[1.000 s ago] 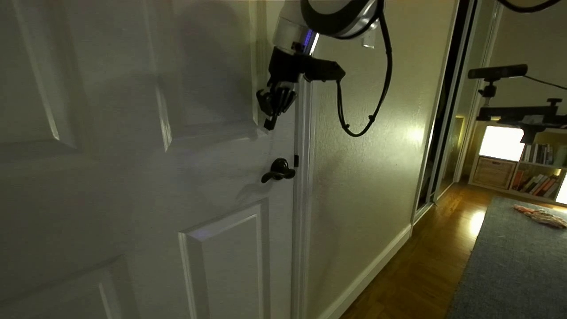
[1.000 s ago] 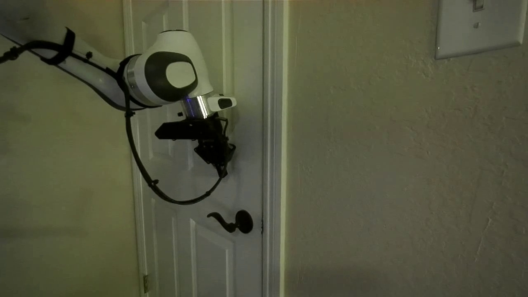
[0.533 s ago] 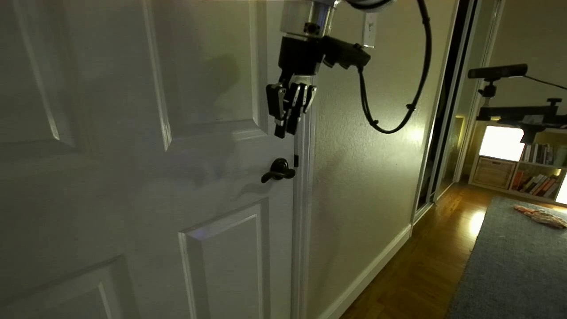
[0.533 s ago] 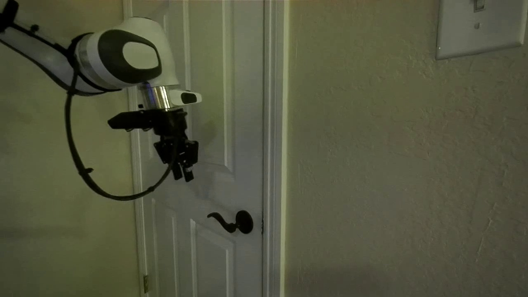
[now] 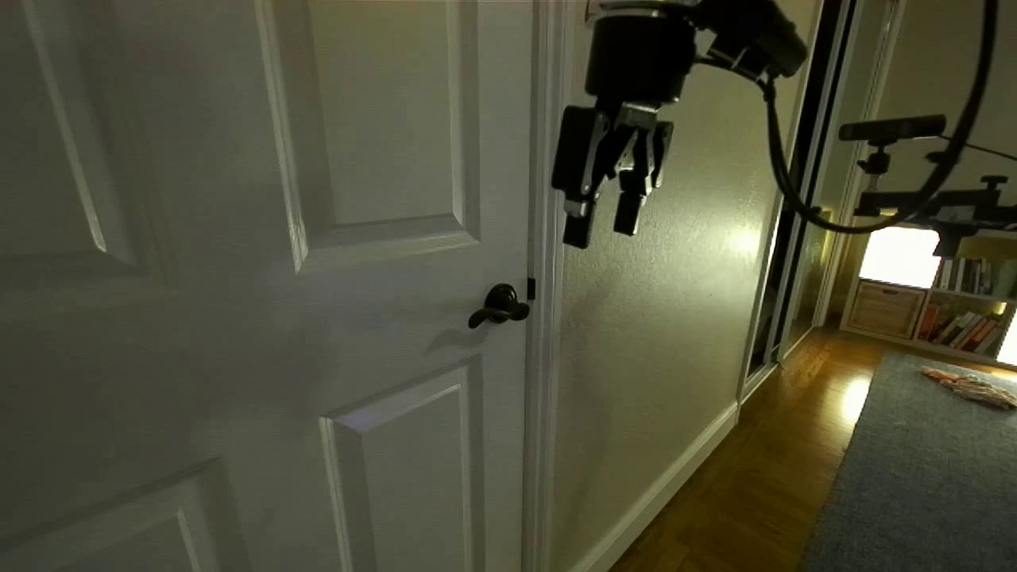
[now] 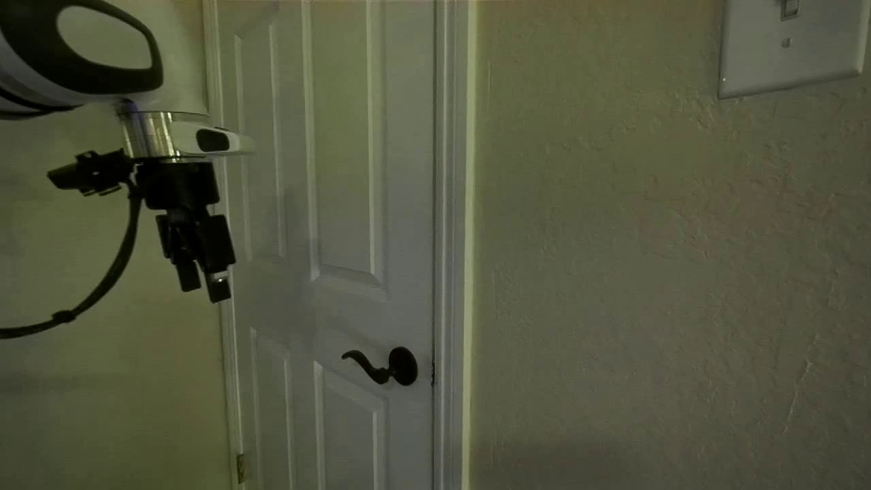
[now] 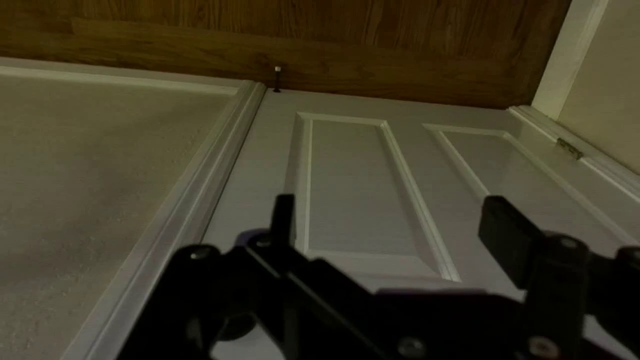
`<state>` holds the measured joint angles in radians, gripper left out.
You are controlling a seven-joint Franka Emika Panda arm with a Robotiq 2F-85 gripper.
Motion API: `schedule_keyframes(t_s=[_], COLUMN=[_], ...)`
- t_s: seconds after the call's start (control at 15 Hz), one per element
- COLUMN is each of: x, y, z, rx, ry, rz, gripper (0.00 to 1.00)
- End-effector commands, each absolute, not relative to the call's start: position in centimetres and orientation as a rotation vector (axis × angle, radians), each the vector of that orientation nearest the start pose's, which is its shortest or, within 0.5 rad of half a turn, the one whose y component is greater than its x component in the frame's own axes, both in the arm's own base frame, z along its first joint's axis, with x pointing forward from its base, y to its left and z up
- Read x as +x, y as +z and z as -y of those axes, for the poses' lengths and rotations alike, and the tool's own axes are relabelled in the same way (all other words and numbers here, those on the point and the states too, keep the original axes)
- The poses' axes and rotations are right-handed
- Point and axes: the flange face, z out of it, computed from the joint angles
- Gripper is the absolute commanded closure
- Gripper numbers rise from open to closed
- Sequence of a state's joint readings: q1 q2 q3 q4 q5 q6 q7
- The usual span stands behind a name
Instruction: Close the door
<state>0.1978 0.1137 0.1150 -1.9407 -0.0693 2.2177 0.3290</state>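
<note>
White panelled door [image 5: 286, 318] with black lever handle [image 5: 500, 306], standing within its white frame [image 5: 543, 357] beside a textured beige wall [image 5: 639, 334]; black two-fingered claw [image 5: 602, 225] well parted, gripping nothing; glossy brown wooden floor [image 5: 707, 500] bearing a flat grey rug [image 5: 914, 477].

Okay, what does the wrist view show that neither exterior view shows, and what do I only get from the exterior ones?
Only the wrist view: a small dark pale-tipped peg near a bottom corner of the white door.

Only the exterior views: a light switch plate in an exterior view; a grey rug and a row of books in an exterior view.

Shared by all three: the door, its frame and the jaws, standing apart.
</note>
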Motion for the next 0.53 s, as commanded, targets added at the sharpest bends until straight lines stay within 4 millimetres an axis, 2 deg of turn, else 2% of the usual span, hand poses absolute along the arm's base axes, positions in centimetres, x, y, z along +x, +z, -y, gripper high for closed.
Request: schedule_keyframes(t_s=[0.0,0.07,0.13,0.47], x=[52.0,55.1,54.6,55.0], y=[44.8,44.3,44.5,44.0], z=[-18.6,-18.7,-18.9,-18.8], rx=[-3.110,-3.114,-3.113,-3.114], ry=[-0.225,-0.245,-0.245,-0.236], rz=[-0.017,0.029,0.037,0.032], gripper=[0.00,0.00,0.00,0.00])
